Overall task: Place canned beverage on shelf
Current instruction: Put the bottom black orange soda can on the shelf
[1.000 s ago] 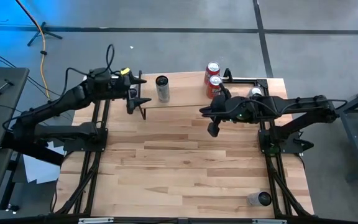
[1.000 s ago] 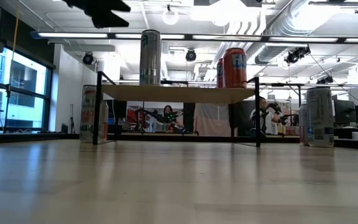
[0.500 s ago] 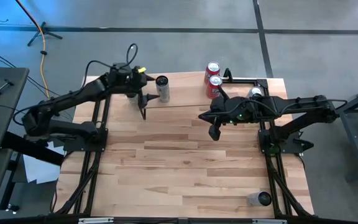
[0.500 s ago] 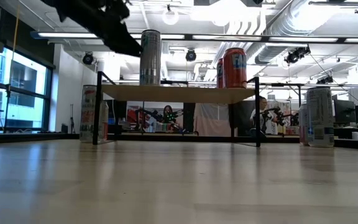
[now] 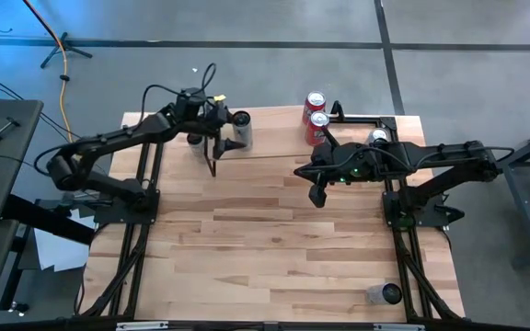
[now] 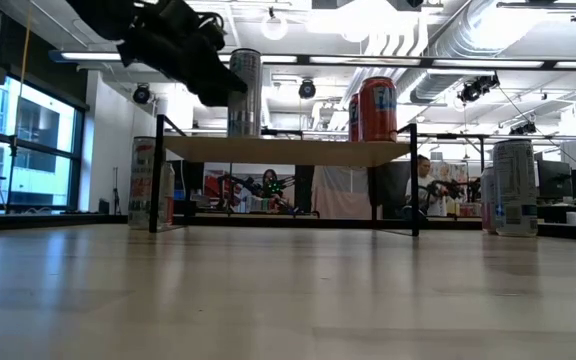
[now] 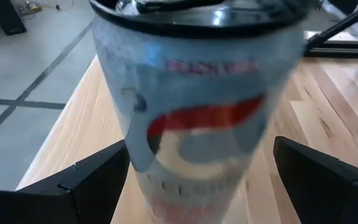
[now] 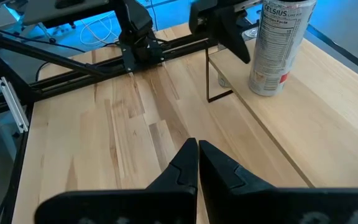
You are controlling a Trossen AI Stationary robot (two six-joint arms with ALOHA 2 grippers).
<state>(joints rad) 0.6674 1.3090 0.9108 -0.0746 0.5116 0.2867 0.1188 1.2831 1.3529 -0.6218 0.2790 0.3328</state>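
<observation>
Right gripper (image 5: 315,194) is hanging over mid-worktop (image 5: 274,248), fingers together. Farther back, left gripper (image 5: 231,131) is sitting at the silver can (image 5: 240,130) standing on the shelf (image 6: 288,150), fingers apart, flanking it. 2 red cans (image 5: 316,118) are standing at the shelf's other end.

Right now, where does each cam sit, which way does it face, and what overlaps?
High: overhead, straight down on the table; both arms show, left hand open around the silver can.
Low: table height, level across to the shelf; left arm enters from above.
Left wrist: faces that can between its fingers.
Right wrist: over shut right hand toward the shelf.
Shared: all see the silver can.
</observation>
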